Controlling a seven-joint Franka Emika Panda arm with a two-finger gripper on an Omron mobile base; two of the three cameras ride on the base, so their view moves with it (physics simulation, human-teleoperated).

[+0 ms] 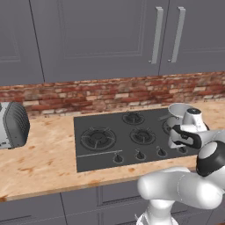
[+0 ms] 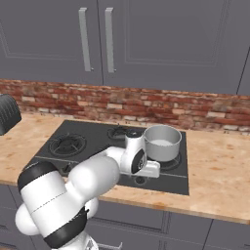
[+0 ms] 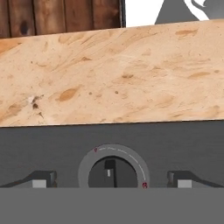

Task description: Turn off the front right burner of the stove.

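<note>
end effector (image 3: 112, 180) straddles a knob (image 3: 110, 171), its lower half cut off.

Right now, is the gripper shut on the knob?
No: in the hand view both fingertips stand wide apart on either side of the knob, not touching it.

Matte black glass stove (image 1: 101, 154) on a grainy wooden counter (image 1: 39, 162), brushed-metal pot (image 2: 162, 142), rough brick backsplash (image 1: 88, 94)
</note>
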